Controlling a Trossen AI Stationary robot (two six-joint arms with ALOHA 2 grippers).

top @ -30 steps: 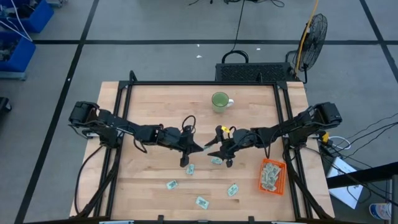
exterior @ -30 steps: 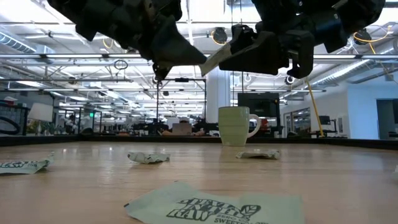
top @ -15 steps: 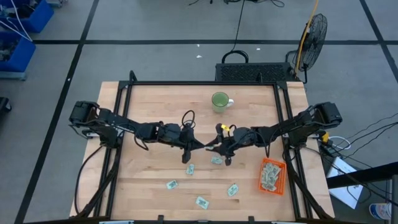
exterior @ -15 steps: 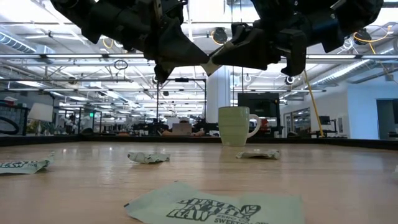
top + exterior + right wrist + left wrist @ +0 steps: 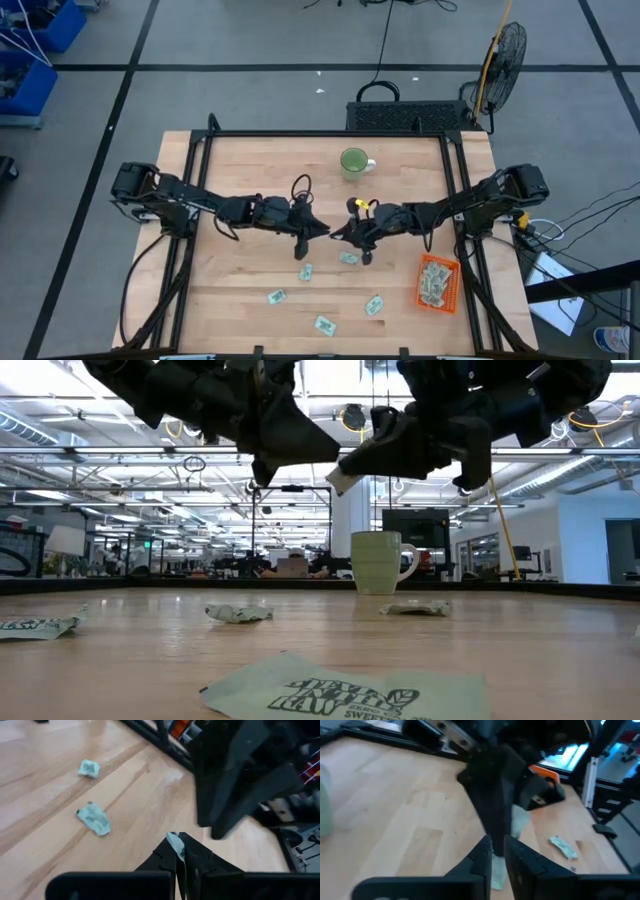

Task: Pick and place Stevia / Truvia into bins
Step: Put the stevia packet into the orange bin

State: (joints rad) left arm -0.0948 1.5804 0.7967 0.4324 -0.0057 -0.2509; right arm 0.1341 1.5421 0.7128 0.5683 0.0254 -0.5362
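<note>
My right gripper (image 5: 338, 234) hangs above mid-table, on the near side of the mug (image 5: 354, 162), fingers pinched tight on a sachet (image 5: 176, 845) whose white edge sticks out between them. My left gripper (image 5: 322, 229) meets it tip to tip, its fingers (image 5: 479, 859) nearly together but empty, having let go of the sachet. Loose sachets (image 5: 346, 258) lie on the wood further from the mug. The orange bin (image 5: 438, 283) sits well off toward my right, holding several sachets.
</note>
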